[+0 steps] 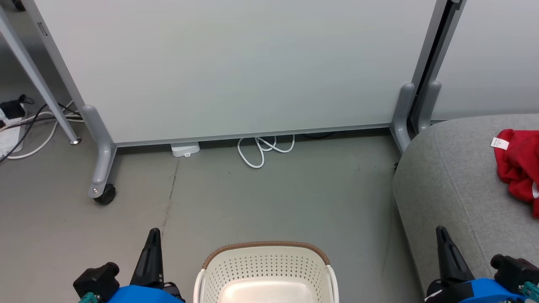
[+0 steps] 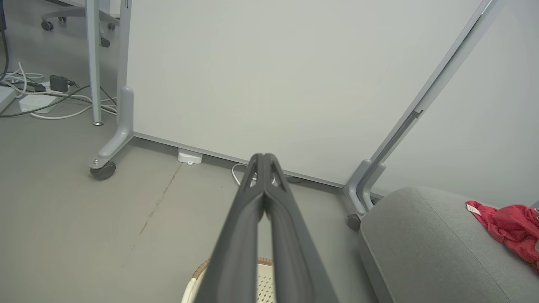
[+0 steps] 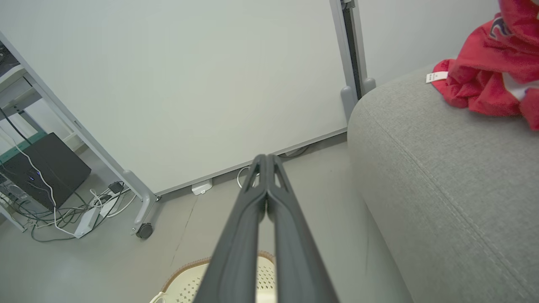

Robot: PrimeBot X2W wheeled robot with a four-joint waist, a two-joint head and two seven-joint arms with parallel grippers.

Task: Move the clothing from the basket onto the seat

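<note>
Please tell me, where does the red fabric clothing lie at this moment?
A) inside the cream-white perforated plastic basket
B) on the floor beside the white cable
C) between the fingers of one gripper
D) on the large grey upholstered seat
D: the red fabric clothing rests on top of the large grey upholstered seat, at the right of the head view, apart from the cream-white perforated plastic basket.

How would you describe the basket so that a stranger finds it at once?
Start at the big pale partition; on the floor before it, left of the grey seat, stands the basket. It alone is cream, perforated, with a brown rim.
</note>
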